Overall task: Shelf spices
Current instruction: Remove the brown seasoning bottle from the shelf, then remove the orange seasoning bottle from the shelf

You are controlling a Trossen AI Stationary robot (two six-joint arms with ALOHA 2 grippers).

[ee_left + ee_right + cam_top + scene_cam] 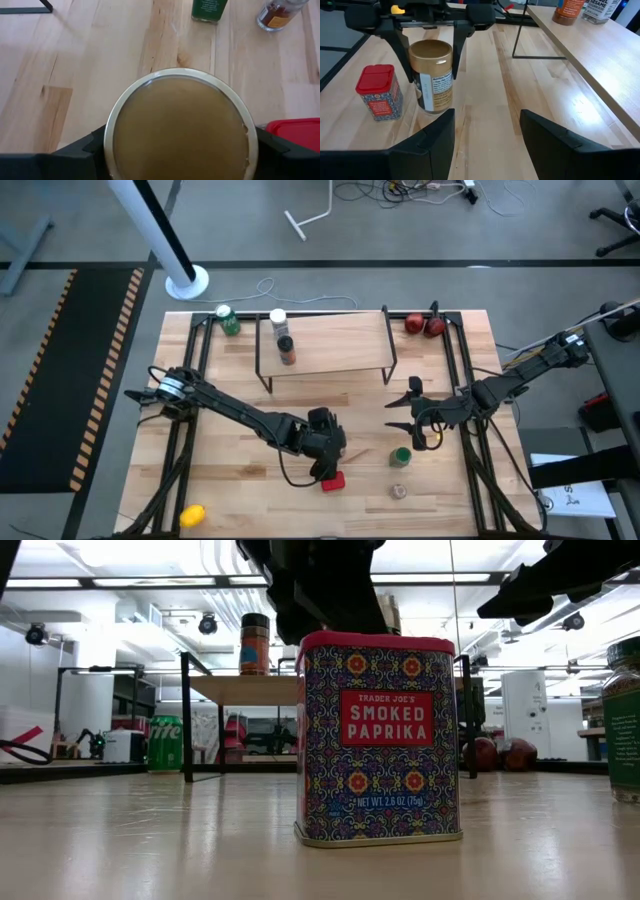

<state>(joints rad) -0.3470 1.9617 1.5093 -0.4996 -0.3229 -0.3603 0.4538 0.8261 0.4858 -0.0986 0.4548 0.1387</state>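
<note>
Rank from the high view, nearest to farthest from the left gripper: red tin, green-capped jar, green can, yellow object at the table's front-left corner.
From the left gripper:
1. red tin, right beside it
2. green-capped jar, toward the right arm
3. yellow object, front-left corner
4. green can, back-left, by the shelf

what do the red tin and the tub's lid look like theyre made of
Red tin: likely printed metal, glossy patterned walls with a rolled bottom seam. Tub: lid looks like gold-toned metal or metallised plastic, with a satin sheen and bright rim; can't tell which.
</note>
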